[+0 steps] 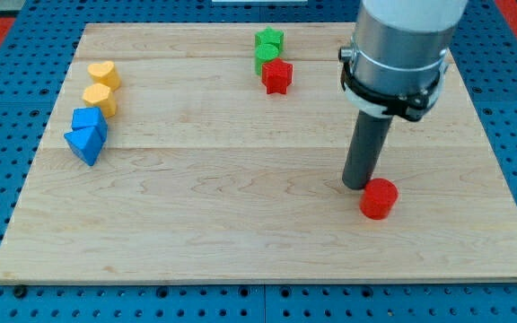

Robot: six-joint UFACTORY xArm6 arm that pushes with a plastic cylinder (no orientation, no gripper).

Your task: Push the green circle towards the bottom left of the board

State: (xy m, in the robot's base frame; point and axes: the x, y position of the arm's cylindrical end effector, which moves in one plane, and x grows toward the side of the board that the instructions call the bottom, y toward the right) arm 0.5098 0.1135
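My tip (pixel 359 186) rests on the wooden counter (pixel 240 224), lower right of the frame, just beside the red cylinder (pixel 378 198).
There are no fingers, nothing held. The green circle (pixel 265 58), upper centre, is half hidden between the green star (pixel 270 40) and red star (pixel 276 77); the arm's top is cut off.

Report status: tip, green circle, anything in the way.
My tip down beside the red cylinder, at its left. Green circle far off at the view's top, wedged between green star and red star. Not yet touched.

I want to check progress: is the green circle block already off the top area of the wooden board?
No. The green circle block sits near the view's top, wedged between green star block and red star block; my tip is far away.
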